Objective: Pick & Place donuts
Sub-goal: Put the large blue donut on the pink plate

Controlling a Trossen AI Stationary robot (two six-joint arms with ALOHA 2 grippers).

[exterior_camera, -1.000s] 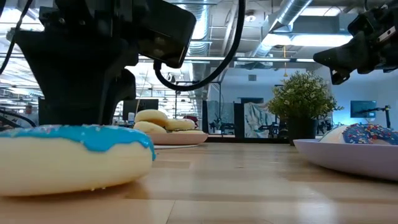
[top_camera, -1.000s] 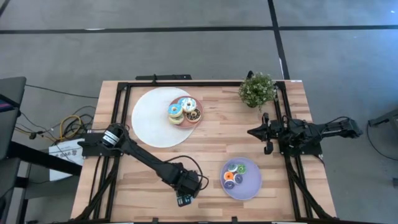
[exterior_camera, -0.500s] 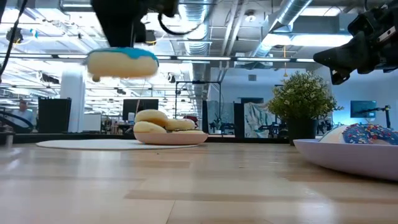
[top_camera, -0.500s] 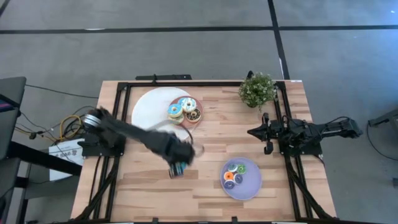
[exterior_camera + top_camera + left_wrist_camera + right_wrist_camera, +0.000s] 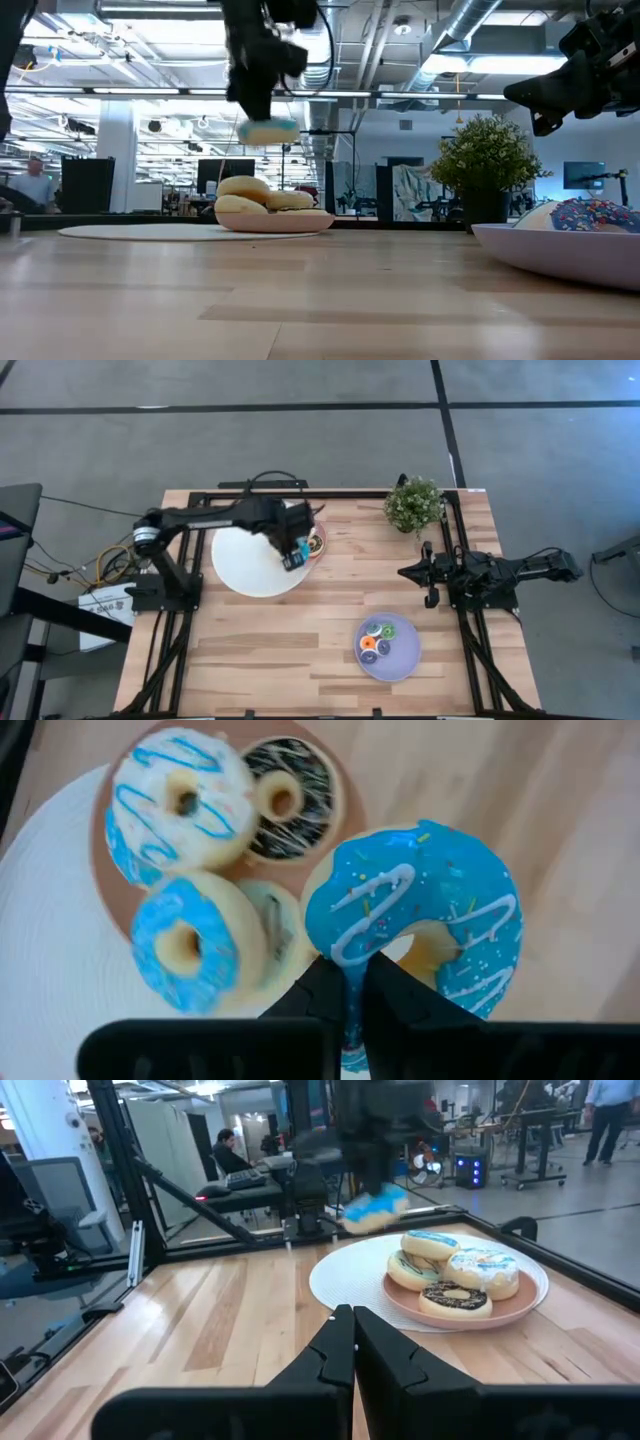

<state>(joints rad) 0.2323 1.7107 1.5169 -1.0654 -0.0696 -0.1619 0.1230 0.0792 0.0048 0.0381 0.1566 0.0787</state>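
Observation:
My left gripper (image 5: 294, 552) is shut on a large blue-iced donut (image 5: 420, 915) with white drizzle and hovers over the pink plate (image 5: 318, 553). That plate sits on a bigger white plate (image 5: 240, 555) and bears several large donuts: white-and-blue (image 5: 175, 805), brown (image 5: 290, 795), blue (image 5: 185, 940). In the low view the held donut (image 5: 268, 130) hangs above that pile (image 5: 262, 196). Several small donuts (image 5: 377, 639) lie on the lavender plate (image 5: 405, 660). My right gripper (image 5: 405, 572) waits, shut, at the table's right side. My left gripper pinches the blue donut's ring wall (image 5: 340, 935) between its two fingers (image 5: 385, 995), coming from above and pointing down. The donut is lifted clear and hangs below the fingers, roughly level, above the pink plate's donuts.
A potted plant (image 5: 414, 503) stands at the far right of the table. A black frame (image 5: 195, 510) runs along the table's edges. Bare wood (image 5: 250, 640) lies between the white plate and the near edge.
My left gripper, shut on the blue donut at the table's near edge, has risen and swung toward the far edge to above the pink plate. The donut has gone from lying on the table to being lifted clear and carried along.

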